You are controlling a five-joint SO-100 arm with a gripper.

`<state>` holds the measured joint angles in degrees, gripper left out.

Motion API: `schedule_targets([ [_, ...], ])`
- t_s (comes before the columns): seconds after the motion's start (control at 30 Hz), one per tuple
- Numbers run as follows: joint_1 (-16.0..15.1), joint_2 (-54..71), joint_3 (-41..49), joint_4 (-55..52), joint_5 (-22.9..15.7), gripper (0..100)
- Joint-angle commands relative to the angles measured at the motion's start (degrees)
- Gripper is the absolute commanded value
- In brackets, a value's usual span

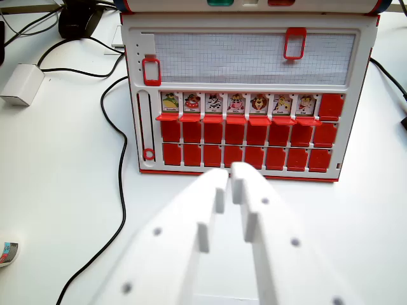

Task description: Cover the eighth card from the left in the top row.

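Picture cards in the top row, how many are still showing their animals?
7. They sit side by side from the row's left end: first, second, third, fourth, fifth, sixth, seventh. The eighth slot is covered in red.

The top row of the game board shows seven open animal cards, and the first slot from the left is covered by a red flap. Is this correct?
Not quite. In the wrist view, the covered slot is the eighth from the left, at the right end of the top row of the game board. The seven open animal cards fill the slots to its left.
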<state>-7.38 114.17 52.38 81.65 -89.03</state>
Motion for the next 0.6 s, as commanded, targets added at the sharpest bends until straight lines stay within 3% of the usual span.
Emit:
schedule_targets([
  [0.0, -0.44, 2.72, -0.26, -1.93, -0.97, 0],
  [0.57, 0.18, 2.81, 0.26, -2.81, -0.35, 0],
])
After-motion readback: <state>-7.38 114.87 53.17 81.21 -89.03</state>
